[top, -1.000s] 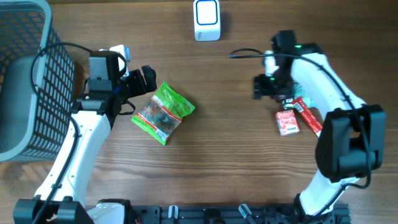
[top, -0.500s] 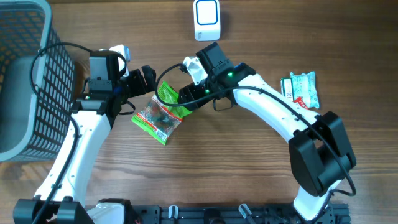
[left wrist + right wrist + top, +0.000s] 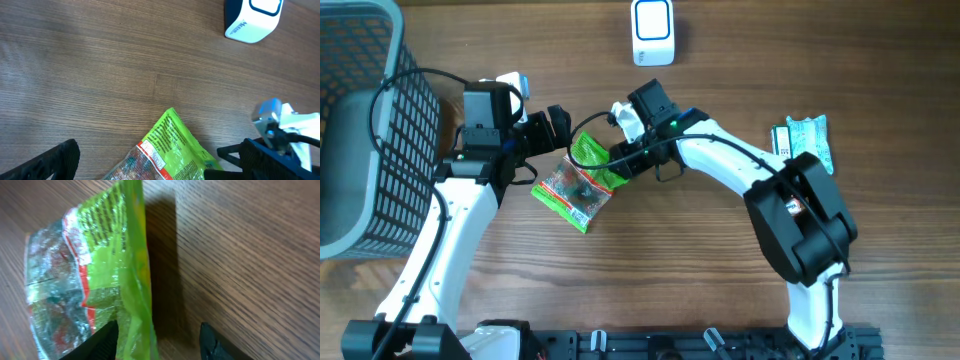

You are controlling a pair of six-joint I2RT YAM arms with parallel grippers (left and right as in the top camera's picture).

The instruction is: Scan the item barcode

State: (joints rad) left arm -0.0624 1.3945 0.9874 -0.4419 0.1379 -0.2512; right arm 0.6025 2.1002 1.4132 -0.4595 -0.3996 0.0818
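Two grippers: right gripper (image 3: 157, 339) jaws apart, straddling the green snack packet (image 3: 582, 182) edge, not clamped; left gripper (image 3: 552, 130) wide open, packet just ahead.

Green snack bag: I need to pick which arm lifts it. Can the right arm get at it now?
Probably yes. The right end effector sits at the edge of the green snack bag, its open jaws straddling that edge, with the bag's edge in between.
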